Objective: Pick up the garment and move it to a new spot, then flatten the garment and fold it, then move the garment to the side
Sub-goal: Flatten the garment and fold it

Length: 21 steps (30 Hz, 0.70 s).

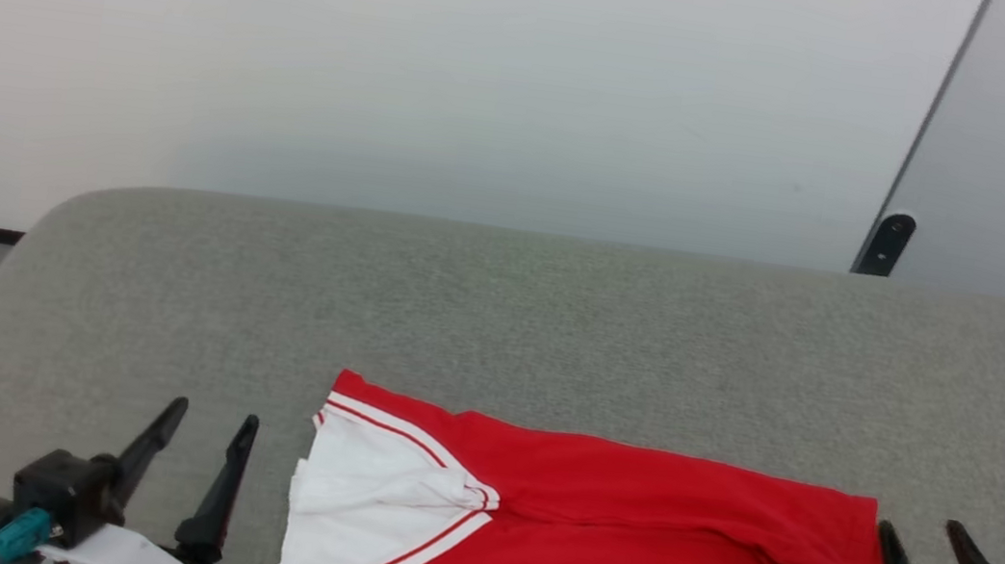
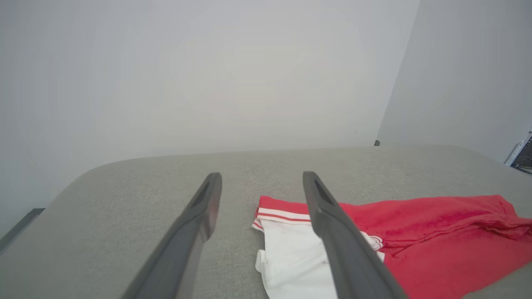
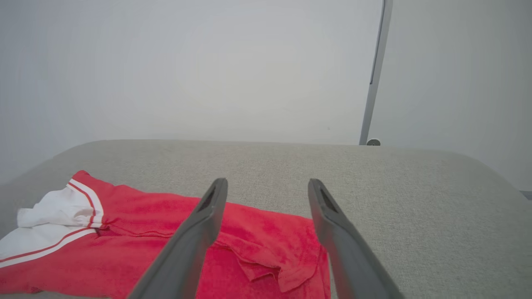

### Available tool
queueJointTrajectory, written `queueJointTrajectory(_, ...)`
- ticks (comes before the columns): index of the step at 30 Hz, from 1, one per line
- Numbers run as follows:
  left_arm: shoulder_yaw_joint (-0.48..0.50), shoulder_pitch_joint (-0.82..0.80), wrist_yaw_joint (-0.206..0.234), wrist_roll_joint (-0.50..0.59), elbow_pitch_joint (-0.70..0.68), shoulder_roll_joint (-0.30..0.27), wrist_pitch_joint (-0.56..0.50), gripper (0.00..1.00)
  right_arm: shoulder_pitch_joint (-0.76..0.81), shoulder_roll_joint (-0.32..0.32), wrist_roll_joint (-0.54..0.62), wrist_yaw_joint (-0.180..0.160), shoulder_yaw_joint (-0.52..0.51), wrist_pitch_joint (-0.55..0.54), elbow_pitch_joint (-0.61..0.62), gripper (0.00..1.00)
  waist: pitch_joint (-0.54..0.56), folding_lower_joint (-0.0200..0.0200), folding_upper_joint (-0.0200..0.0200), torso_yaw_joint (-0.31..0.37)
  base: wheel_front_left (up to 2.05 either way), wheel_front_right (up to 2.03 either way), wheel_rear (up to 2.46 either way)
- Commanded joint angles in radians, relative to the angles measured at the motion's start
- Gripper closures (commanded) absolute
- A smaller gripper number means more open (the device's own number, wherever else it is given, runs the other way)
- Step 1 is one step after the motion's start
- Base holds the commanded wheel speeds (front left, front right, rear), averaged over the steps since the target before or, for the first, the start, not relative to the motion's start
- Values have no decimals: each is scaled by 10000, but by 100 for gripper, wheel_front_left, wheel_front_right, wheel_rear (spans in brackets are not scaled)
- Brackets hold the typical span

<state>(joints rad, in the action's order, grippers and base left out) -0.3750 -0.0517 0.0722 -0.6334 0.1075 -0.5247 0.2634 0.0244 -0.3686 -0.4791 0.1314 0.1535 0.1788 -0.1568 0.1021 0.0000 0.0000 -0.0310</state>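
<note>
Jaws apart; garment (image 1: 626,522) between

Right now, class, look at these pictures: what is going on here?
A two-armed robot faces a red and white garment, which lies folded into a long band on the grey surface. The left gripper and right gripper sit open at either end of it, holding nothing.

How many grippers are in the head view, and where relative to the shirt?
2. The left gripper, open, sits beside the white-sleeved end of the garment; the right gripper, open, sits at its red end. Neither holds cloth.
</note>
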Motion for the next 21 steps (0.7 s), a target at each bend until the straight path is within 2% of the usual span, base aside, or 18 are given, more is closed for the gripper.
queueJointTrajectory(1, 167, 104, -120, 167, 29, 71, 7, 0, 136, 114, 8, -16, -150, 185, -56, 0, 120, 0, 0, -166, 0, 0, 0)
queueJointTrajectory(5, 658, 342, -470, 809, 324, 359, 6, 0, 386, 384, 125, -14, -594, 544, -296, 0, 248, 0, 0, -440, 0, 0, 0)
queueJointTrajectory(11, 1375, 559, -1034, 1224, 831, 599, 7, 0, 445, 570, 165, -16, -363, 674, -526, 0, 331, 0, 0, -629, 0, 0, 0)
queueJointTrajectory(15, 1693, 625, -1470, 1125, 1140, 738, 7, 0, 283, 620, 116, -16, -114, 700, -623, 0, 349, 0, 0, -687, 0, 0, 0)
queueJointTrajectory(21, 2026, 755, -1748, 676, 1687, 921, 7, 0, 148, 596, -18, -16, 89, 705, -749, 0, 365, 0, 0, -741, 0, 0, 0)
